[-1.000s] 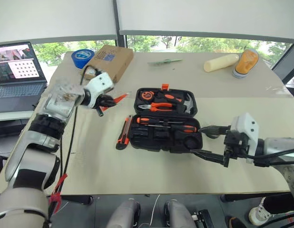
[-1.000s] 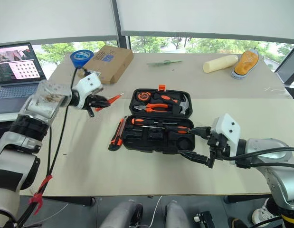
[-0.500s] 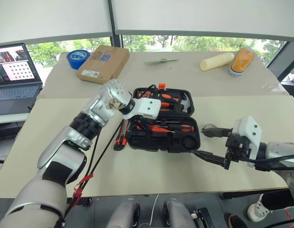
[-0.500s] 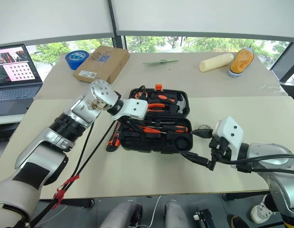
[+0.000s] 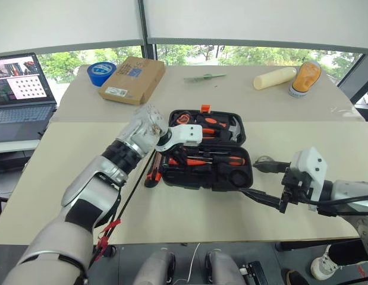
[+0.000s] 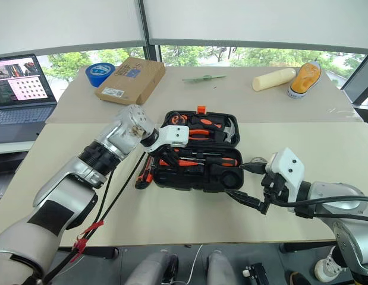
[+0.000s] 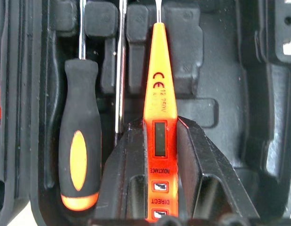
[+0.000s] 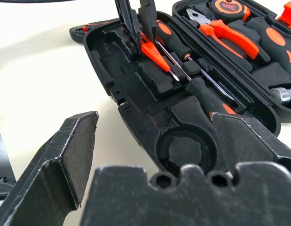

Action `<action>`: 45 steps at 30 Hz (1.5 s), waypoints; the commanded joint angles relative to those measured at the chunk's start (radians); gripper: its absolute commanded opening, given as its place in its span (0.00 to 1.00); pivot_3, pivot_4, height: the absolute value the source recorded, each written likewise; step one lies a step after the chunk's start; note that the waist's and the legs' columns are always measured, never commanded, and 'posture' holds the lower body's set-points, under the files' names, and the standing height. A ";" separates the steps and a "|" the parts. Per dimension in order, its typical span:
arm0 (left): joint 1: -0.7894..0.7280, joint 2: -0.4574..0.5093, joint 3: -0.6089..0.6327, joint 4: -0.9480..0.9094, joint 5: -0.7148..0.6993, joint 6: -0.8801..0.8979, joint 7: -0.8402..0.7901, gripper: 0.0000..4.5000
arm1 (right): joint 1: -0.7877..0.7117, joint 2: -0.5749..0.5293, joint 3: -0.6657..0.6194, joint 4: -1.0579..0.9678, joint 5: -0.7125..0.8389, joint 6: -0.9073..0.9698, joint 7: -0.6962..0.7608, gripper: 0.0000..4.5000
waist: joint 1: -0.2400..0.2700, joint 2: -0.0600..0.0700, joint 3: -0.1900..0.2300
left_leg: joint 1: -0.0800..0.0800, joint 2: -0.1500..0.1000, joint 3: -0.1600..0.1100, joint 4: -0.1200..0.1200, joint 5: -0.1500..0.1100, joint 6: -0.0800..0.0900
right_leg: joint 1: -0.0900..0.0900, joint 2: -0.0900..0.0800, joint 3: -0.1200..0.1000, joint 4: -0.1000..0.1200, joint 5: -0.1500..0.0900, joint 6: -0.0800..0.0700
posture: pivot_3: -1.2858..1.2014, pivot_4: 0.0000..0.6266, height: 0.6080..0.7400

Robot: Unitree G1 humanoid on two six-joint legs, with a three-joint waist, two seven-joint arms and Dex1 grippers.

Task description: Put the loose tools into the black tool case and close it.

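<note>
Left wrist view: tester screwdriver [image 7: 158, 117] is clamped in the left end effector [image 7: 159, 141] over the tool case [image 5: 207, 178] recess; lowering and release probably needed next. Right end effector [image 5: 259, 178] is spread wide apart.

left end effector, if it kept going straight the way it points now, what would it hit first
Probably the moulded floor of the open case. The left end effector is shut on the orange tester, tip angled down into the near half beside a screwdriver. The tester's tip would likely touch first, though depth is unclear.

The tester screwdriver [image 7: 157, 117]'s tip and butt are cut off.
</note>
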 commanded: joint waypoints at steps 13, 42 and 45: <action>-0.005 0.005 0.014 -0.009 0.011 -0.049 -0.046 0.47 | -0.019 0.018 -0.005 -0.017 -0.004 -0.042 -0.028 1.00 | 0.000 0.000 0.000 | 0.000 0.000 0.000 0.003 -0.001 0.000 | 0.000 0.000 0.001 0.001 0.000 0.000 | 0.52 0.24 0.98; 0.307 0.028 0.375 -0.090 -0.270 -0.262 0.158 0.01 | -0.082 0.015 0.048 0.030 0.004 -0.024 -0.024 1.00 | 0.008 0.001 0.000 | -0.001 0.000 -0.001 0.005 -0.001 -0.001 | 0.000 -0.001 0.000 0.001 0.000 0.000 | 0.52 0.24 0.98; 0.322 0.025 0.361 -0.094 -0.258 -0.274 0.161 0.01 | -0.082 0.018 0.051 0.028 0.005 -0.023 -0.027 1.00 | 0.005 0.001 0.000 | -0.001 0.000 -0.001 0.005 -0.001 -0.001 | 0.000 -0.001 0.001 0.001 0.000 0.000 | 0.52 0.24 0.98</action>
